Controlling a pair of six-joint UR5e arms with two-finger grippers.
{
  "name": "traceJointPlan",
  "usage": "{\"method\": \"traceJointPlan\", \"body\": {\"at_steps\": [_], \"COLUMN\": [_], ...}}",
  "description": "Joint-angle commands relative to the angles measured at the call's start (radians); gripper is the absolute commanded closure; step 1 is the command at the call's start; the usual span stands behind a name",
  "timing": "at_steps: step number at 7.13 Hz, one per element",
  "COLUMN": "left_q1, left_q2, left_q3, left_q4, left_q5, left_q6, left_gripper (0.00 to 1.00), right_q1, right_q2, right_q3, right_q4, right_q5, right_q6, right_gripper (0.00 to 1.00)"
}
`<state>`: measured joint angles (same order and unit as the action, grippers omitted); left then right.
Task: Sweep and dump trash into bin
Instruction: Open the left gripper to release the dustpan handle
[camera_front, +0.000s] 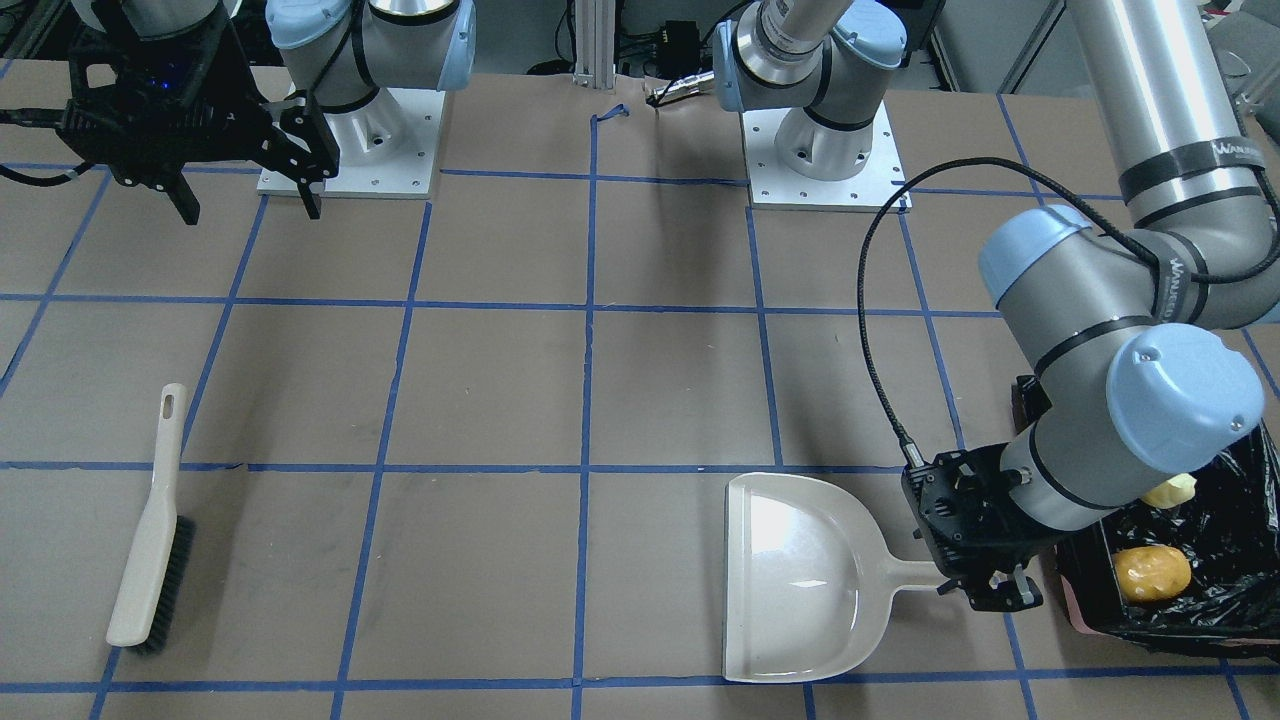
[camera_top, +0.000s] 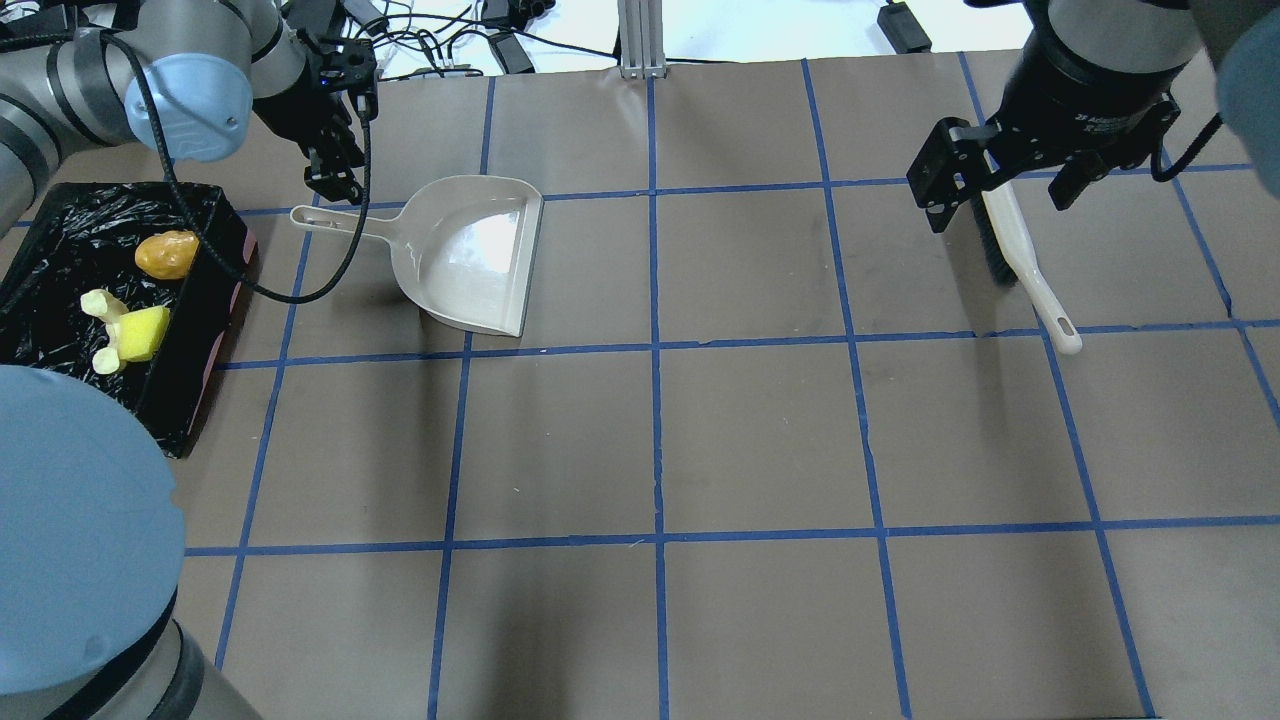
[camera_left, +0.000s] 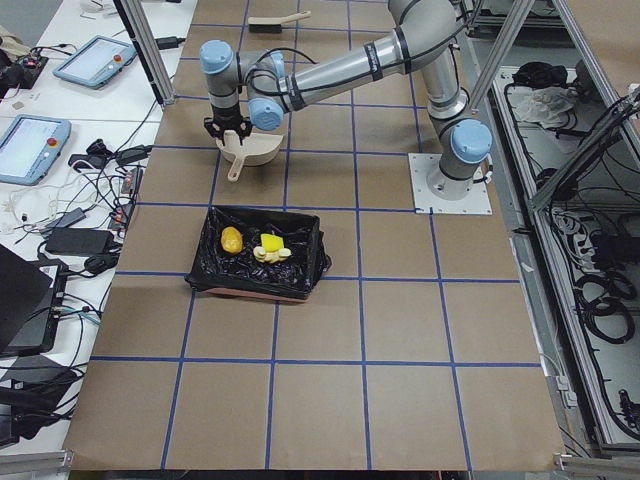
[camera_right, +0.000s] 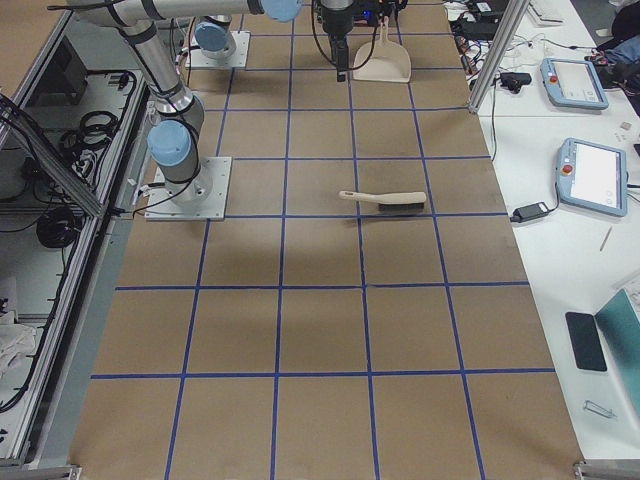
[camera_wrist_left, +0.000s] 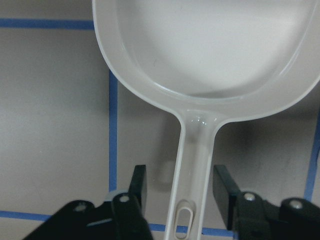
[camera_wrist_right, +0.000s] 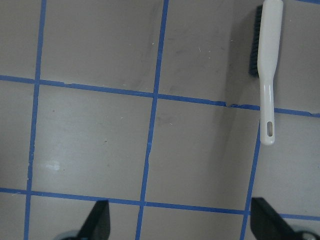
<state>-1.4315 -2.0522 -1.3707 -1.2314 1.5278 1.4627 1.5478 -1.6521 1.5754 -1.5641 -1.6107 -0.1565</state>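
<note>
The bin (camera_top: 203, 345), lined with black plastic, stands at the table's left end. In it lie the brown-yellow lump (camera_top: 167, 254), the yellow sponge (camera_top: 146, 333) and the pale foam scrap (camera_top: 100, 305). The lump (camera_front: 1152, 572) also shows in the front view. The beige dustpan (camera_top: 470, 250) lies flat on the table beside the bin and holds nothing. My left gripper (camera_wrist_left: 180, 172) is open, above the dustpan's handle (camera_wrist_left: 195, 165). My right gripper (camera_top: 1000, 205) is open and empty, high above the brush (camera_top: 1030, 270).
The beige brush with black bristles (camera_front: 150, 530) lies flat at the table's right end, its handle toward the robot (camera_wrist_right: 269, 60). The brown table (camera_top: 660, 440) carries a blue tape grid. The two arm bases (camera_front: 350, 150) stand at the robot's edge.
</note>
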Motion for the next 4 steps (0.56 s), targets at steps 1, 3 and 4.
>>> {"method": "traceJointPlan", "body": {"at_steps": [1,3,4], "left_q1": [-0.029,-0.026,-0.030], "left_q2": [0.081,0.174,0.219], "left_q3": [0.028,0.027,0.015], "left_q4": [-0.126,-0.224,-0.247], "left_q5": [0.032,0.040,0.038], "left_q6": [-0.361,-0.650,-0.861], "left_gripper": [0.24,0.03,0.00], "right_q1": [0.000,0.000,0.000], "right_q2": [0.000,0.000,0.000], "right_q3": [0.000,0.000,0.000], "right_q4": [0.001,0.004,0.007], "right_q5": [0.000,0.000,-0.002], "right_q6": [0.000,0.000,0.000], "right_gripper": [0.00,0.00,0.00]}}
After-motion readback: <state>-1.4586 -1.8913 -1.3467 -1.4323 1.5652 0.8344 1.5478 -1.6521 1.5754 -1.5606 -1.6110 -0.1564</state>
